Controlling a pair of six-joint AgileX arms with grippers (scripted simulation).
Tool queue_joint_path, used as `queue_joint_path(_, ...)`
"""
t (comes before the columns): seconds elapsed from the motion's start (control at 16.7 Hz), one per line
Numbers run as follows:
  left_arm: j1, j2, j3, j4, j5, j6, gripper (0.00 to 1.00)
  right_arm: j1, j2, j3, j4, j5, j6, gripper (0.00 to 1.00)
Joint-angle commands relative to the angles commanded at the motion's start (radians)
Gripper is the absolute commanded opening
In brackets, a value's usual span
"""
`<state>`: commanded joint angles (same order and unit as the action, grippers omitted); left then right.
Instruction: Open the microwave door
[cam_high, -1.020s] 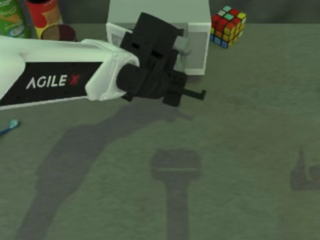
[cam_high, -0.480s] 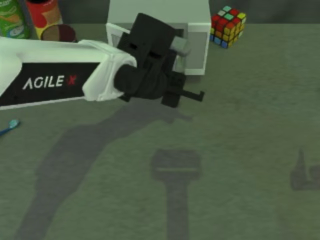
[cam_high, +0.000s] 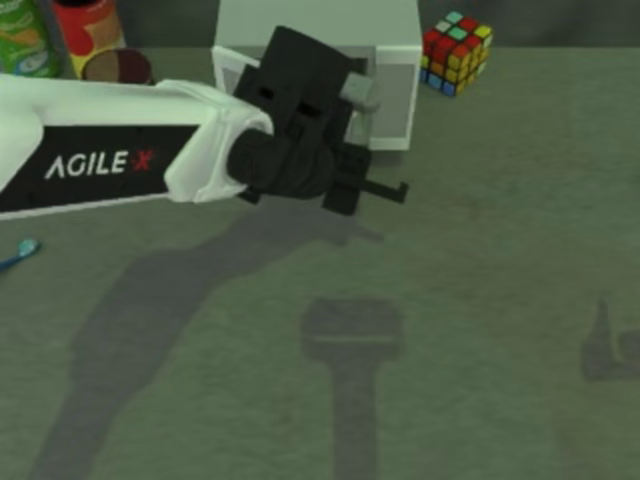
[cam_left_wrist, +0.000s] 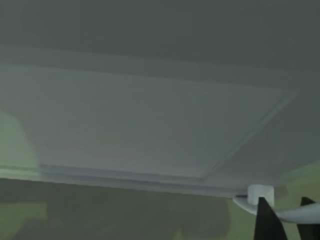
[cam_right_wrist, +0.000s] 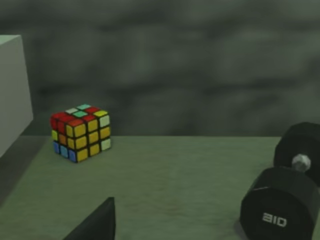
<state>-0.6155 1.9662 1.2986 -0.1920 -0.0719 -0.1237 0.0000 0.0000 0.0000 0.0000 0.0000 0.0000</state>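
Dull green, slightly mottled table (cam_high: 480, 300) fills the top view, with a dark blotchy wall behind it in the right wrist view. At the middle of the far edge sits the microwave (cam_high: 320, 25), a pale boxy thing with a grey control strip on its right side. Its microwave door (cam_high: 232, 72) stands swung out a bit from the front, hinge side toward the table's left.

My left arm, white with the black AgileX panel, comes in from the left edge and its blocky black wrist covers most of the door from above. The left gripper (cam_high: 385, 189) pokes out just in front of the oven's front right part. From above I honestly can't tell how the fingers stand. The left wrist view fills that in: the door's flat white panel with its big grey window nearly fills the shot, and two dark fingertips (cam_left_wrist: 267, 220) sit close together on either side of the slim white handle bar (cam_left_wrist: 280, 212), pinching it.

Around it: a colour cube (cam_high: 456, 52) right of the microwave by the far edge, red and green canisters (cam_high: 88, 30) at the far left corner, and a blue-tipped thing at the left edge. Only the right wrist view shows a black hex dumbbell (cam_right_wrist: 282, 200) and one dark finger of the right gripper, whose fingers I can't judge.
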Motion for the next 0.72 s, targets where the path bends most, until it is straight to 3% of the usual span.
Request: queue_joint_path(0.72, -0.003, -0.003, -0.008, 0.001, 0.015, 0.006, 0.00, 0.000, 0.000, 0.000, 0.000, 0.000, 0.000, 1.00)
